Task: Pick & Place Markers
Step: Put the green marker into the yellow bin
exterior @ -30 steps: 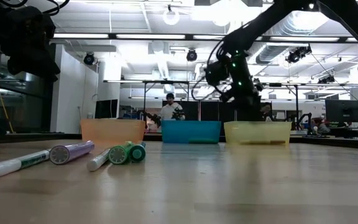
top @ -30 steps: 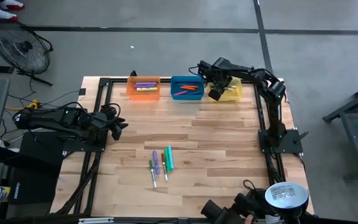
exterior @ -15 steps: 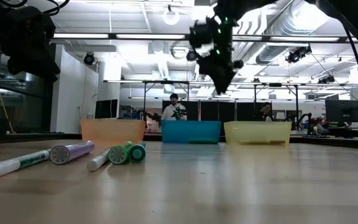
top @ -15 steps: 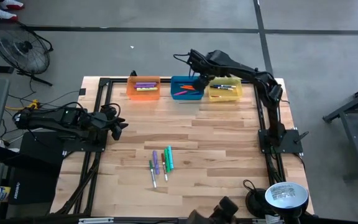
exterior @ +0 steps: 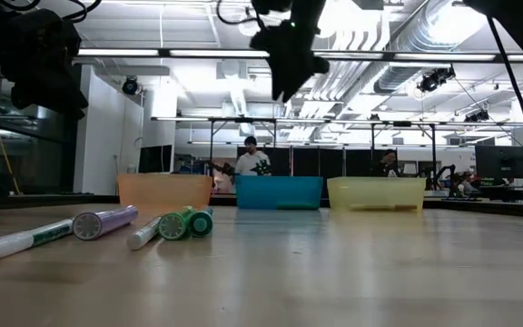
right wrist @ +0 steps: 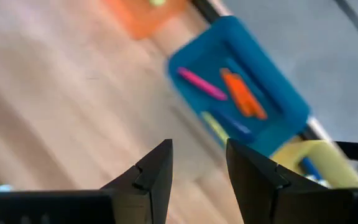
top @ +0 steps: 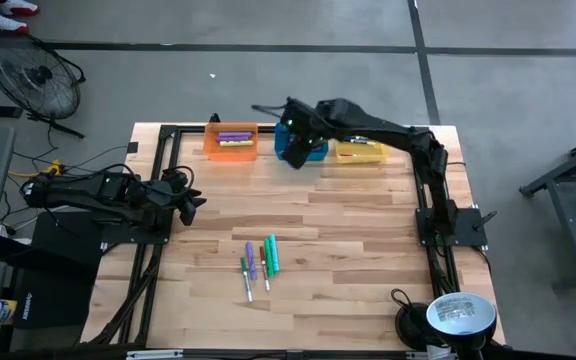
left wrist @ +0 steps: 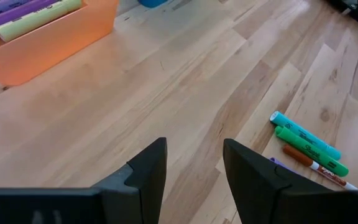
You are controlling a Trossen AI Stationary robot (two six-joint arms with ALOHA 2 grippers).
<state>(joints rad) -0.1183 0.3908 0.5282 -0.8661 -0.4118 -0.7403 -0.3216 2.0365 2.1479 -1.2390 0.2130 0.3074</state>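
Above blue bin [top: 313, 152], right gripper [top: 288, 130] empty

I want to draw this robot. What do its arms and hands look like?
Both arms are black and jointed, with thin black cables along them. The left hand and right hand each end in two flat, dark, wedge-shaped fingers. No markings show.

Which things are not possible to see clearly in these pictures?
- Blue bin contents: high view, right gripper and arm cover most of it.
- Yellow bin contents: right wrist view, cut off by the edge and blurred.
- Markers on the table: high view, too small to read.
- Orange bin contents: low view, hidden by its wall.
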